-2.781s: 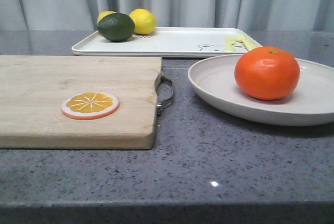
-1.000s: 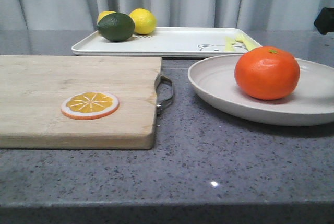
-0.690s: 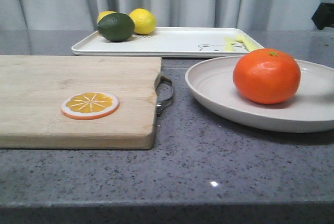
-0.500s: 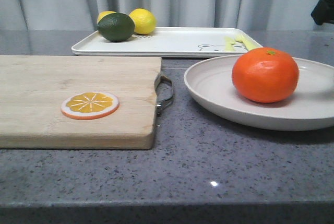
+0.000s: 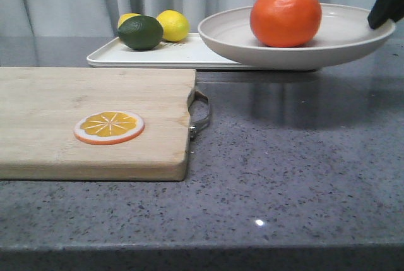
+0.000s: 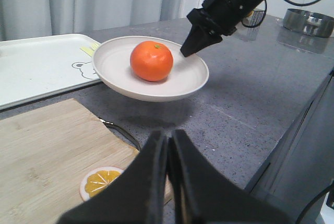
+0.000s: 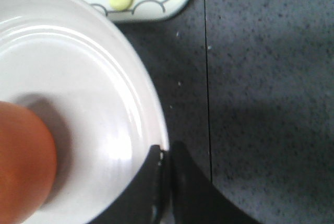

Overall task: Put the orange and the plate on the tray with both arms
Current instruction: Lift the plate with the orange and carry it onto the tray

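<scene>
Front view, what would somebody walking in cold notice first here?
Probably the plate hanging in the air above the counter, carrying the orange, pinched at its rim by the right gripper. Behind it lies the tray, with two lemons and a dark green lime at its left end. Nearer, on the left, a wooden cutting board bears an orange slice.
</scene>
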